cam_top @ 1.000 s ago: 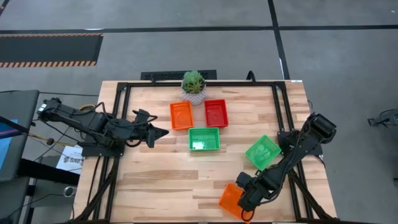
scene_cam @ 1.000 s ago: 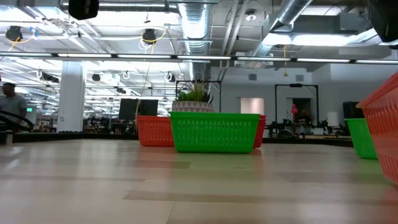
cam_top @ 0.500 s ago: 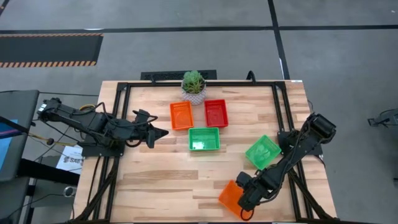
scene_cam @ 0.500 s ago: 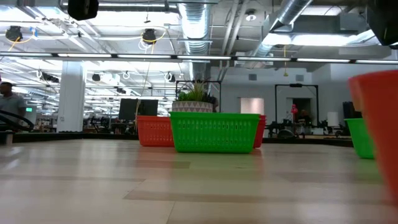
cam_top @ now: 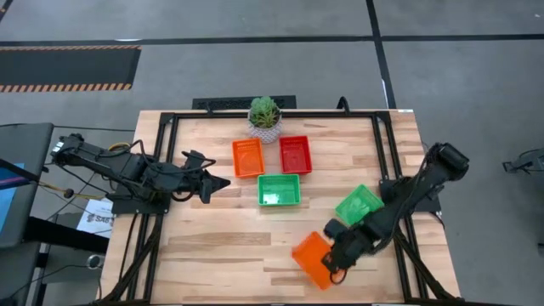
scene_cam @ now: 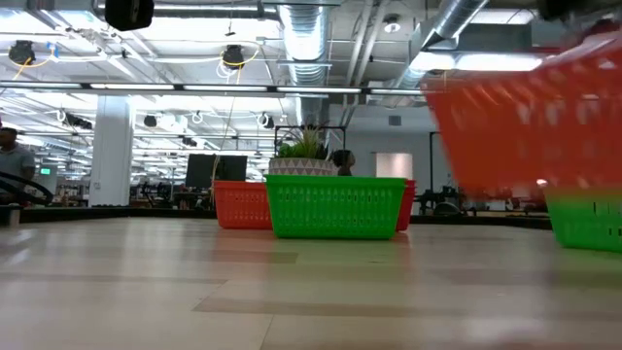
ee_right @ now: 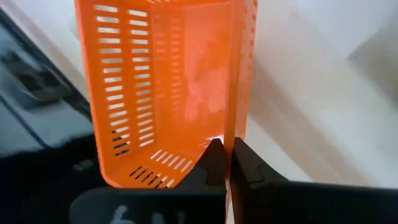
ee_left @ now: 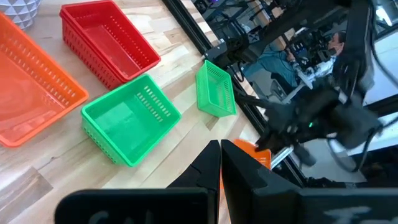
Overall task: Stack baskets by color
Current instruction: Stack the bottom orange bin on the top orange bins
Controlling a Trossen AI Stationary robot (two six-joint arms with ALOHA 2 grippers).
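High view: right gripper [cam_top: 334,265] held a loose orange basket [cam_top: 311,258] by one wall, near edge; left gripper [cam_top: 223,181] waited shut at left. Low view: the basket hung clear of the table. Right wrist view: fingers pinched thin mesh; it could swing or slip loose.

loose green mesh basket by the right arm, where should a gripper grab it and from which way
Best guess: pinch one thin perforated wall at the rim of the small green plastic mesh basket, coming down from above. It appears to sit open side up, askew to the table edges, so the wrist should turn to match. The right gripper is shut on the orange plastic mesh basket in just that way.
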